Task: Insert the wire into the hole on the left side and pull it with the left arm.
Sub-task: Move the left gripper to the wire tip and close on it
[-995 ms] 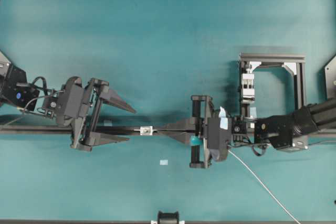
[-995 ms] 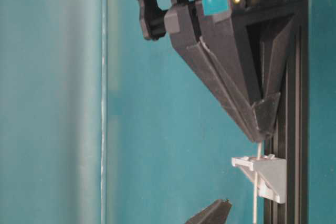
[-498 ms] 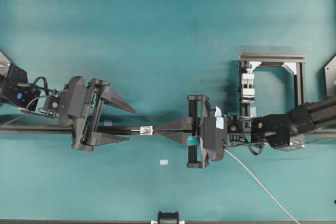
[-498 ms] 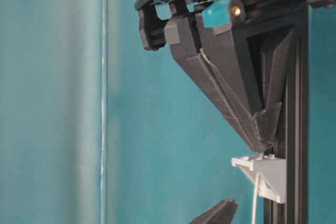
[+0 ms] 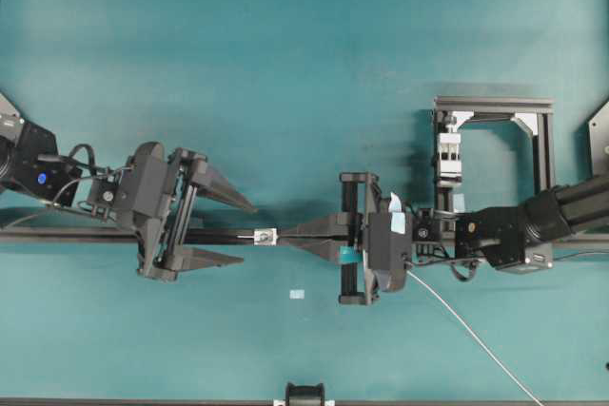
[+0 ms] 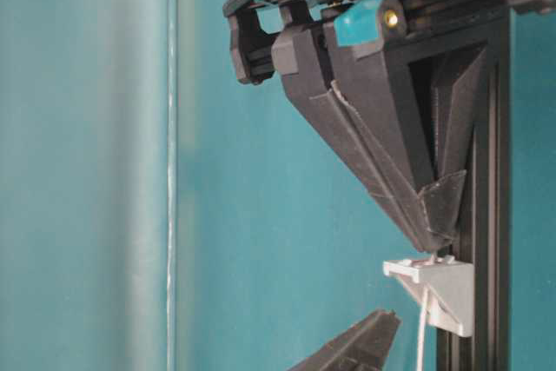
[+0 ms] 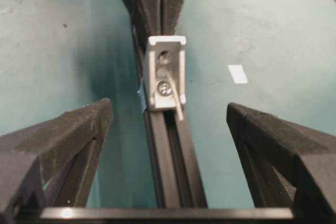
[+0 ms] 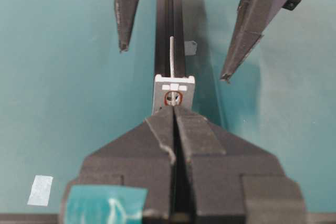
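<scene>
We see the wire [image 8: 172, 56] already threaded through the hole [image 8: 172, 98] in the small silver-white fitting [image 5: 265, 235], which sits on the black rail [image 5: 86, 233] running across the middle of the bench [image 5: 285, 45]. A short stub pokes out on the fitting's left side and lies over the rail.

Our right hand [image 8: 173, 116] has its fingers pressed together on the wire, tips right against the fitting, presumably to keep the wire fed straight through the hole. From behind that hand the rest of the wire trails off toward the bench's near right corner.

Our left hand [image 5: 226, 231] stands with its fingers apart, one on each side of the rail, straddling the stub without touching it. We judge this a line-up for pinching the stub and drawing it leftward.

The rail to the left of the fitting is bare, so the pull has room. The white tape rectangle [image 5: 297, 294] lies near, clear of the path.
</scene>
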Available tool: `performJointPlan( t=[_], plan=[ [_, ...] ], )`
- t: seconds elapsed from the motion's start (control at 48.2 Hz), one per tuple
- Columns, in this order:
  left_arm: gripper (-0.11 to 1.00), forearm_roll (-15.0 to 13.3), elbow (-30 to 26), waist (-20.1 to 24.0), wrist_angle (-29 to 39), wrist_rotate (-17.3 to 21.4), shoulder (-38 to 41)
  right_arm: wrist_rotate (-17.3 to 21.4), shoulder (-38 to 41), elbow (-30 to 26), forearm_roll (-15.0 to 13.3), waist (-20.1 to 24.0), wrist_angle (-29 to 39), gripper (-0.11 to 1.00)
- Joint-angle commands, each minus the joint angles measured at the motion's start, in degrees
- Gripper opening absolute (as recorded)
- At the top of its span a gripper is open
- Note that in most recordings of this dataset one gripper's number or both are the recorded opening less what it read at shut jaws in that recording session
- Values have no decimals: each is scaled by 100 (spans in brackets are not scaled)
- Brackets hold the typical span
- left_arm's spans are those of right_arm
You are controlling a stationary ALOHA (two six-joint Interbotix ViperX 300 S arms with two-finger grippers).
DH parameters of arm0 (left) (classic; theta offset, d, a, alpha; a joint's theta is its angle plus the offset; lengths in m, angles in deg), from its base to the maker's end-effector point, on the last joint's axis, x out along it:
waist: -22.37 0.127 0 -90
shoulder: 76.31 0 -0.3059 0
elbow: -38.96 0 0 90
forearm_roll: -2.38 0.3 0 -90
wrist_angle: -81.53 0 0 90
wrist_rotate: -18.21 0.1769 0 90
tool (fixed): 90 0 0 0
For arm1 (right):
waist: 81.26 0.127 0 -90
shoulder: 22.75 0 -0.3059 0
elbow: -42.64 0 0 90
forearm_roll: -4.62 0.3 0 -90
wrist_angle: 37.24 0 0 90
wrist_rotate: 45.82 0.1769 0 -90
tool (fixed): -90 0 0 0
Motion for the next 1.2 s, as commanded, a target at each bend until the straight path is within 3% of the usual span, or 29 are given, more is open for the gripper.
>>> performJointPlan(
  t=[0.0,0.104,0.269,0.394,1.099,1.182],
  plan=[
    [46,0,-88,-44,26,-18,-132,9,-97,-79,-18,-18,-18,4],
    [39,9,-114,-44,105,-123,-132,9,-88,-70,-18,-18,-18,4],
    [4,9,-114,-44,114,-325,-132,9,-97,-70,-18,-26,-9,4],
    [-8,9,-114,-44,114,-325,-185,9,-97,-79,-18,-26,-18,4],
    [-10,9,-114,-88,202,-325,-193,88,-97,-70,9,-35,123,4],
    [-10,0,-97,-97,202,-334,-193,88,-97,-79,0,-26,132,18]
  ],
)
